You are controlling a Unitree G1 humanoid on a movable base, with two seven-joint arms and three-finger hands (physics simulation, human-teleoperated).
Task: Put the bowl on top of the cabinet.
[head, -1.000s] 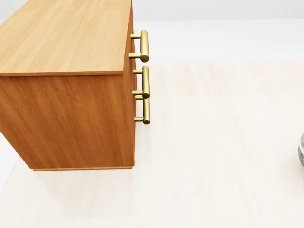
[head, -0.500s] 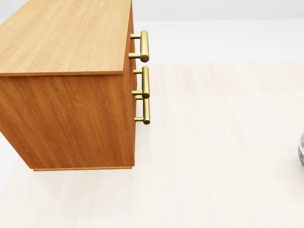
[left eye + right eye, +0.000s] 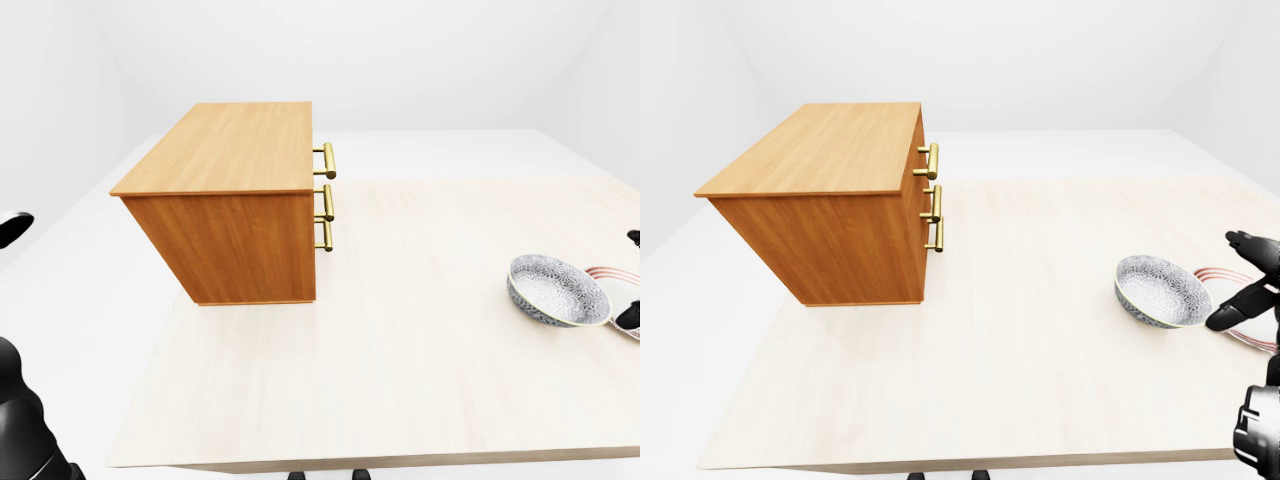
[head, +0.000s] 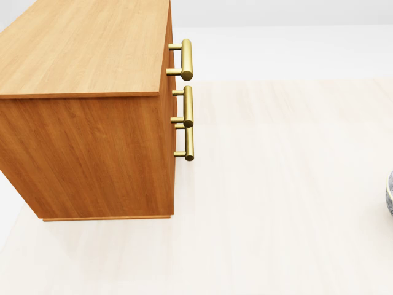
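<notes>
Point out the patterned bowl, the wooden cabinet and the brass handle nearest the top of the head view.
Blue-and-white patterned ceramic bowl point(image 3: 1161, 286): right-eye view, on its inner surface.
Orange-brown wooden cabinet point(image 3: 830, 150): right-eye view, on its flat top.
Topmost brass bar handle point(image 4: 186, 59): head view, on the middle of the bar.

The right hand point(image 3: 1268, 272) hovers, splayed wide apart.

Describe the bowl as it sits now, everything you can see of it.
The bowl is round, shallow and ceramic-looking, white with a dense blue-grey pattern inside and out. It is empty and stands rim-up, slightly tilted, on the table at the right-eye view's right, well apart from the cabinet. Its right edge overlaps a red-rimmed plate. The open right hand stands beside its rim; contact cannot be told.
</notes>
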